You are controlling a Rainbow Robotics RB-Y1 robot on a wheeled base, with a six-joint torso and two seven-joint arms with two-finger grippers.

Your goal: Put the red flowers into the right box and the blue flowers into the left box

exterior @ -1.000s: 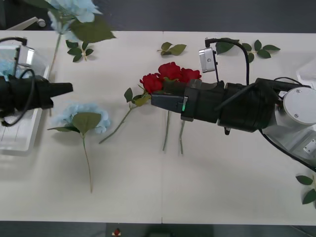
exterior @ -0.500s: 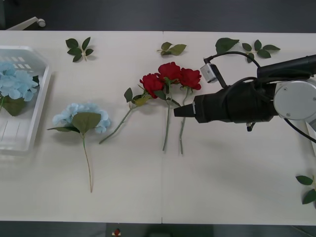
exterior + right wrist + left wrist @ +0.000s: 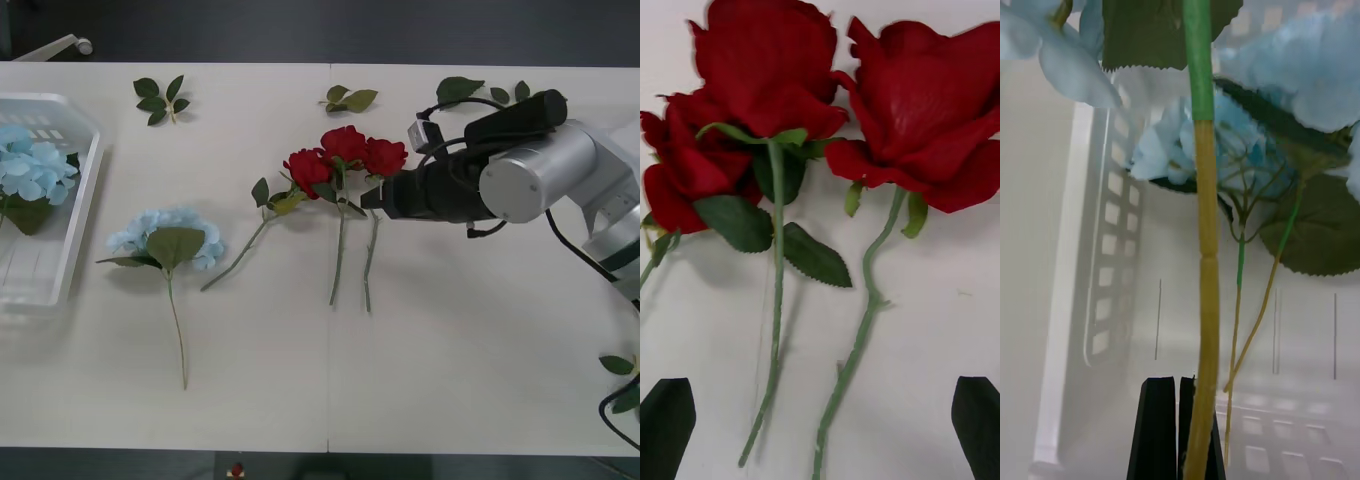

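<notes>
Beside red flowers (image 3: 345, 155), right pincer (image 3: 366, 199) spread

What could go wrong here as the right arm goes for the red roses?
The right gripper is open with two stems between its fingers, so it might grab two red flowers at once or snag the leaves. The left gripper is shut on a blue flower stem above the left box; the stem might slip.

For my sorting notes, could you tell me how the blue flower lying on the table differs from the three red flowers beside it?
The blue flower is a pale, wide petal cluster lying alone; the red flowers are three compact deep-red roses bunched with heads touching. A broad leaf covers the blue flower's head; the red flowers' leaves are small. The open right gripper sits at the red flowers, none at the blue flower. Both lie flat on thin green stems.
</notes>
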